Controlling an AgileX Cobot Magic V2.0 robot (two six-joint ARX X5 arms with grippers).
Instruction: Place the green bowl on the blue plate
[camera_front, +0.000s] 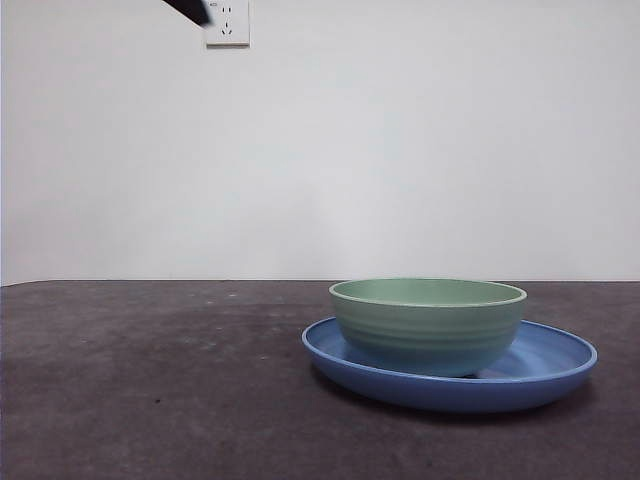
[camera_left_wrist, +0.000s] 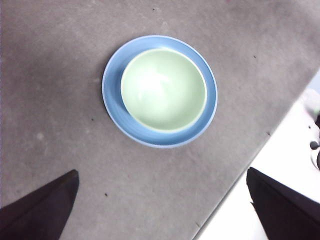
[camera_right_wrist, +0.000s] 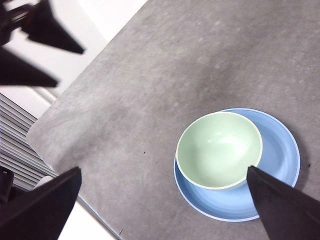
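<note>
The pale green bowl stands upright inside the blue plate, on the dark grey table, a little off the plate's centre. Both also show from above in the left wrist view, bowl and plate, and in the right wrist view, bowl and plate. My left gripper is open and empty, high above the table and apart from the bowl. My right gripper is open and empty, also high above it. Nothing touches the bowl.
A black arm tip shows at the front view's top edge, next to a white wall socket. The other arm's gripper shows in the right wrist view beyond the table's edge. The table's edge borders a white surface.
</note>
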